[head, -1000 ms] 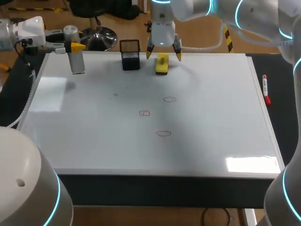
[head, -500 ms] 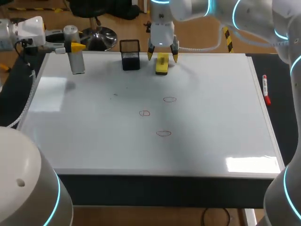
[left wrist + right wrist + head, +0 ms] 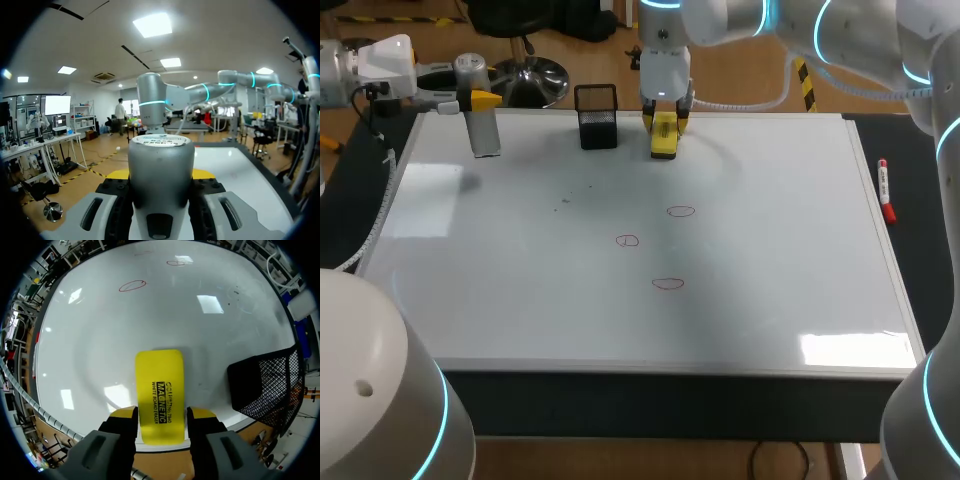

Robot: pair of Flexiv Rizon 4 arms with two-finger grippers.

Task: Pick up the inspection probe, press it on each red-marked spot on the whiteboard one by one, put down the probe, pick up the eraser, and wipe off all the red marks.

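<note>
The right claw (image 3: pixel 162 414) sits over the end of the yellow eraser (image 3: pixel 160 385) closest to it. Its two yellow tips are closing on the eraser's long sides, one on each flank, but do not yet pinch the eraser. The eraser lies flat on the whiteboard (image 3: pixel 90 340), not visibly lifted.

Just beside the claw stands a black mesh holder (image 3: pixel 265 385), apart from the eraser. Well ahead of the fingers, across open board, lie the red marks (image 3: pixel 132 286). The head view shows three small loops, near one another and unwiped.

Far off to the side, at the board's corner, the left claw (image 3: pixel 161 176) grips the silver inspection probe (image 3: pixel 161 150) from both sides. The probe is upright in that grip and has not been put down.

The step in hand looks to be picking up the eraser; the wiping has not begun. I judge the next move calls for a firm hold and a short lift clear of the holder. After that comes a carry out towards the nearest loop, with the eraser's face set flat on the board before any stroke.
</note>
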